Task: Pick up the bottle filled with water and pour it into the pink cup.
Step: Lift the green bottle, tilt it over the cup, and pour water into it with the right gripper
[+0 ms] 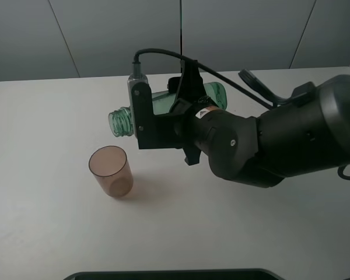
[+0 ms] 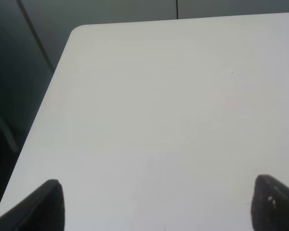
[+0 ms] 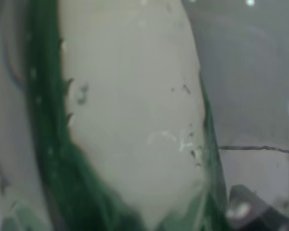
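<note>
While the right hand [image 1: 184, 111] clamps the tall, transparent green plastic bottle [image 1: 161, 101] lying level above the white surface [image 1: 251, 233], its open mouth points out near the small brownish-pink plastic cup [image 1: 111, 171] standing upright below. Pouring looks the current step; next, centre the mouth over the rim and tilt further. The left hand [image 2: 159, 207] gapes, empty.

A white table [image 1: 52, 233] with rounded corners sits under soft, even light. Behind it stands a grey wall [image 1: 105, 35] of flat panels split by thin dark seams.
</note>
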Controlling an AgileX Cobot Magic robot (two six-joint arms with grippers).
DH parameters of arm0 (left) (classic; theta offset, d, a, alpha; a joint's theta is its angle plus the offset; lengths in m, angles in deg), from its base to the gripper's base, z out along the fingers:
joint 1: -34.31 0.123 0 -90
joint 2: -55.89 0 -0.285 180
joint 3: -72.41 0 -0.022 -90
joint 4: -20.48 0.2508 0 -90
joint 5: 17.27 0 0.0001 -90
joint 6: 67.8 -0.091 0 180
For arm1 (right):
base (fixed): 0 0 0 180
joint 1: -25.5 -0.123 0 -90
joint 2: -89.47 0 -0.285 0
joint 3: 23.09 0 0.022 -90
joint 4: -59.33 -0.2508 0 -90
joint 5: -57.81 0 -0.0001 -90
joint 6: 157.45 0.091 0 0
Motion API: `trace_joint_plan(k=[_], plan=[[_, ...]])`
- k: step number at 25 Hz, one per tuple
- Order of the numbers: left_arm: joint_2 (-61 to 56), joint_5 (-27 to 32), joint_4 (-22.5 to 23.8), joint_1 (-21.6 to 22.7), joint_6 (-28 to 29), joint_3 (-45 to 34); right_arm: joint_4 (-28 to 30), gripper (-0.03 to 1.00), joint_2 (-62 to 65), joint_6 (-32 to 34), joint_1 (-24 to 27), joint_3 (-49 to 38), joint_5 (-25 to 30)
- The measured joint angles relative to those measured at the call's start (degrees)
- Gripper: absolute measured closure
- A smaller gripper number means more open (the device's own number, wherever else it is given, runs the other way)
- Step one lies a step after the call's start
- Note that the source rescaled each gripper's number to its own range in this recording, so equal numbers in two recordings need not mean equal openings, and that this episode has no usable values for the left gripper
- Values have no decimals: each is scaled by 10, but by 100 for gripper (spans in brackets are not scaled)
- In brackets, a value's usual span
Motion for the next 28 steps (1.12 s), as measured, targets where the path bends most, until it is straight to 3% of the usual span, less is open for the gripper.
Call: trace_joint_plan(k=[15,28], plan=[[0,0,0,0,0,0,-43,94,0,-51,0,1,-1],[0,0,0,0,-1,0,-55,94,0,-52,0,8,-2]])
